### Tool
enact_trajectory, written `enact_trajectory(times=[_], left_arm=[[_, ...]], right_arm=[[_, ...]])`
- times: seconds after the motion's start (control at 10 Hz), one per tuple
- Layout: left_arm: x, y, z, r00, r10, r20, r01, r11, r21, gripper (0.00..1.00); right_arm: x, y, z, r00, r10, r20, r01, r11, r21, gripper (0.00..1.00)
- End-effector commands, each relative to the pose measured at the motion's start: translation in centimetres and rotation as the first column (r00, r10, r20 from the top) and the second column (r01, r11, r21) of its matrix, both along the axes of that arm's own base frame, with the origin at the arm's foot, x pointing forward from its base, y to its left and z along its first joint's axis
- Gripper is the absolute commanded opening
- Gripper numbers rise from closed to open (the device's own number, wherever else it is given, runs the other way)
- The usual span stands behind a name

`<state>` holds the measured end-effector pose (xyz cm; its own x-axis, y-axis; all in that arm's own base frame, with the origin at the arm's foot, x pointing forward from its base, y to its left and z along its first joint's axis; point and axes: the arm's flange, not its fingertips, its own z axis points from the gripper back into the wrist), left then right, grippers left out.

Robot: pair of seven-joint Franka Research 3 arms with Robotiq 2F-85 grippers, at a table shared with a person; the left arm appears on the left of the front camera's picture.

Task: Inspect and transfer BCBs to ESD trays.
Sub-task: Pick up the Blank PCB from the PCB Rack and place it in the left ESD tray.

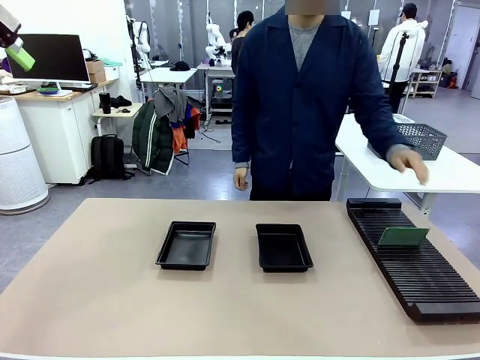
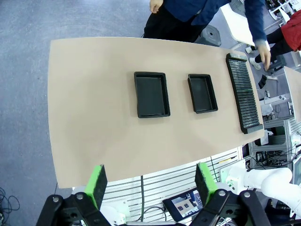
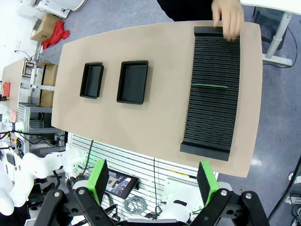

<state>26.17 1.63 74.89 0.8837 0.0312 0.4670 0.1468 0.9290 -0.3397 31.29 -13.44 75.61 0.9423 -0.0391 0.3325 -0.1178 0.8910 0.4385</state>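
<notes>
Tan table [image 1: 112,300], slotted rack [image 1: 420,277] holding BCB [image 1: 403,237], mesh basket [image 1: 421,139]

High over the bench [image 3: 141,127], right end effector [image 3: 153,181] spread wide. Looks down on two ESD trays [image 3: 91,80] [image 3: 133,81] side by side, and a ribbed rack [image 3: 207,122] with one green BCB [image 3: 209,85] on edge, a person's hand [image 3: 229,19] at its far end.

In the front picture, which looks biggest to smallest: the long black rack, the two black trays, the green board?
1. Long black rack: biggest.
2. Left tray and right tray: they look the same size, so a tie.
3. Green board standing in the rack: smallest.
</notes>
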Motion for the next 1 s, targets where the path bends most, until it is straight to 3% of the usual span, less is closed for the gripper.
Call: enact_trajectory(times=[0.0, 0.7, 0.8, 0.9], left_arm=[[-0.2, -0.1, 0.0, 1.0, -0.001, 0.001, 0.001, 1.0, 0.0, 1.0], [-0.2, -0.1, 0.0, 1.0, -0.001, 0.001, 0.001, 1.0, 0.0, 1.0], [-0.2, -0.1, 0.0, 1.0, -0.001, 0.001, 0.001, 1.0, 0.0, 1.0], [-0.2, -0.1, 0.0, 1.0, -0.001, 0.001, 0.001, 1.0, 0.0, 1.0]], right_arm=[[-0.1, 0.0, 0.0, 1.0, 0.0, 0.003, 0.0, 1.0, 0.002, 1.0], [0.0, 0.0, 0.0, 1.0, 0.0, 0.0, 0.0, 1.0, 0.0, 1.0], [1.7, 2.1, -0.9, 0.988, 0.147, 0.052, -0.139, 0.982, -0.131, 1.0], [3.0, 3.0, -2.4, 0.961, 0.23, 0.156, -0.186, 0.949, -0.257, 1.0]])
